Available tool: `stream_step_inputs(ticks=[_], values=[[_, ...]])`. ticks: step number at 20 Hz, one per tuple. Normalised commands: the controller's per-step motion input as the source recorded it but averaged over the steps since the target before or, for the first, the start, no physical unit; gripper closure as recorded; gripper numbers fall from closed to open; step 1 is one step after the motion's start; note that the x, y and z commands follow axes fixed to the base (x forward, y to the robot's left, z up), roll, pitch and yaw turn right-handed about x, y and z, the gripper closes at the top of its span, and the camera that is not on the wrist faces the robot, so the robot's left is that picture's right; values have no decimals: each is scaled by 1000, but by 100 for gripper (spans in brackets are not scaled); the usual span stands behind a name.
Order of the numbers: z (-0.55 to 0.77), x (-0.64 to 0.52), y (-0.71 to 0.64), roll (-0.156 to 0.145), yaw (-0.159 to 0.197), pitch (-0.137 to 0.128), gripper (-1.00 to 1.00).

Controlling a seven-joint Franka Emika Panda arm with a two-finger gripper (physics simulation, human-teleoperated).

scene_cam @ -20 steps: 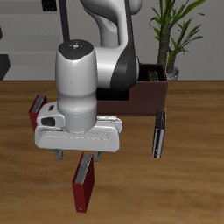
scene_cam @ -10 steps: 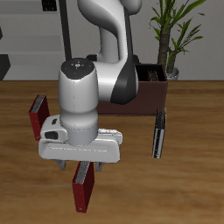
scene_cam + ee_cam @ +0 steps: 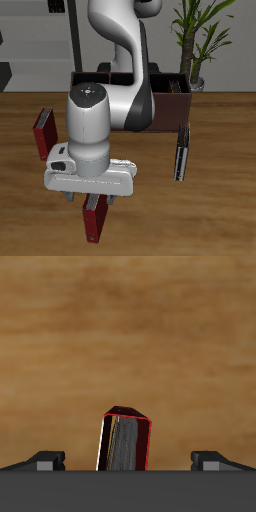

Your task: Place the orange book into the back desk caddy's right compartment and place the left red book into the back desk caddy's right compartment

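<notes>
Gripper (image 3: pixel 90 197) above upright red book (image 3: pixel 125 441), page edge up between spread jaws, straight descent likely needed.

**Two cameras, one shared book**

The exterior view looks down from in front and above, taking in the table (image 3: pixel 20 235), the arm and the back desk caddy (image 3: pixel 176 100). The wrist view looks straight down, close over the wood. Both show the front red book (image 3: pixel 95 218) (image 3: pixel 124 440) standing beneath the gripper (image 3: pixel 88 201).
</notes>
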Motion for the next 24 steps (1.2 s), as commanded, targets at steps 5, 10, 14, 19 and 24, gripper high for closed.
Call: stream_step_inputs(ticks=[5,10,14,19,24], values=[[-272,6,33,20,11,35,-100],[-142,-59,107,28,-17,14,100],[-62,-43,44,5,5,5,100],[146,-26,-11,-17,14,-9,100],[512,-223,96,12,3,-42,100]])
